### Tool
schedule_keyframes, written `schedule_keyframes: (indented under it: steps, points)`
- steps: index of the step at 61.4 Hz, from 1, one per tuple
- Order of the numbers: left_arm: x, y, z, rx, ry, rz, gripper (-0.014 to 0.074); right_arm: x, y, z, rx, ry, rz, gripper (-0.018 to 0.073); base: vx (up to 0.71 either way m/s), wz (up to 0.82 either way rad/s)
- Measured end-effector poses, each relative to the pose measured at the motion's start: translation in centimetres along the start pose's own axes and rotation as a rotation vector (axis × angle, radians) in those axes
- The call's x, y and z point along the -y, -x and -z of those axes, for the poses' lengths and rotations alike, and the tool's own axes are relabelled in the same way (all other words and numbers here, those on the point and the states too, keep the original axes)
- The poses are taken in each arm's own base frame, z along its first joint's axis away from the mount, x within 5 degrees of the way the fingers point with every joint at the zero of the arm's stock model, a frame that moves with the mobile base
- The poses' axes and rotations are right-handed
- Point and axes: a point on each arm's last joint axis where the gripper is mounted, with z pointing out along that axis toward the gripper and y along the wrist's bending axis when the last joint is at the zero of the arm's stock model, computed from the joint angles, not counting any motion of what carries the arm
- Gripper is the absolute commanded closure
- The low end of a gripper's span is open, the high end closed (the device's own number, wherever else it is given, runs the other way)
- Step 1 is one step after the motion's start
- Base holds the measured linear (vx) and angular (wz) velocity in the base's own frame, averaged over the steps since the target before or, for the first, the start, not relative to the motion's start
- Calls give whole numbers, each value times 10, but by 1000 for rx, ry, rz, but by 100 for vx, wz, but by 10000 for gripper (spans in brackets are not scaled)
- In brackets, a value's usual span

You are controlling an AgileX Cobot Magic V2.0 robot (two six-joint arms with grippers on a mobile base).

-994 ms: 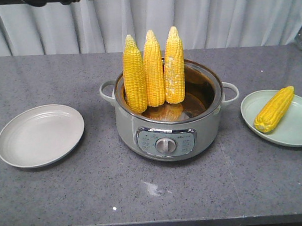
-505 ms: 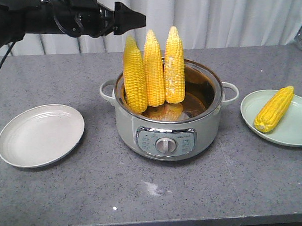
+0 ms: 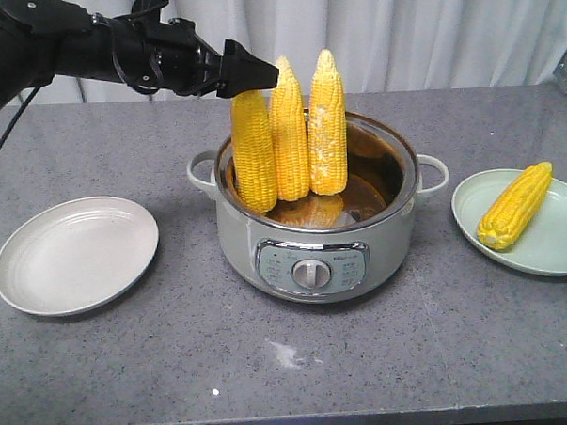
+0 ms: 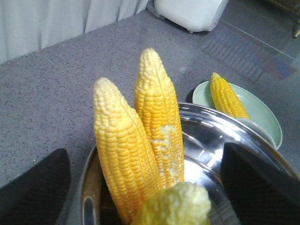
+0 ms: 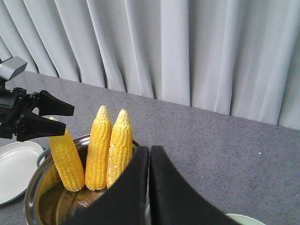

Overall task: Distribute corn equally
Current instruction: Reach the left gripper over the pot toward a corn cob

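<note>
"Well, any writing on the pot panel?"

"Too small to read. Three cobs stand inside, frame centre. The fourth cob lies on the plate at right. The left claw is spread around the leftmost tip, and the right claw is pressed closed."

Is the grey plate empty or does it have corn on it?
Empty: the grey plate shows only its bare smooth surface, nothing on it.

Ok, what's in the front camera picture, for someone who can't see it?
A black left gripper sits at the tip of the leftmost cob of three standing in a pot on a grey counter. An empty grey plate lies at picture left; a green plate at right holds a fourth cob.
</note>
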Motion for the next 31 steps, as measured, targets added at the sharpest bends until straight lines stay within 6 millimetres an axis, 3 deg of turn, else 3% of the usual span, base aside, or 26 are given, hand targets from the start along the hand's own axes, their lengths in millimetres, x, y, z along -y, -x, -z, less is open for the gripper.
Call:
schedule_keyframes:
  steps: [24, 31]
  points:
    - [2, -3, 0, -35, -17, -11, 12, 0, 0, 0, 0, 0, 0, 568, 0, 0]
    - [2, -3, 0, -38, -16, -14, 57, 0, 0, 0, 0, 0, 0, 568, 0, 0]
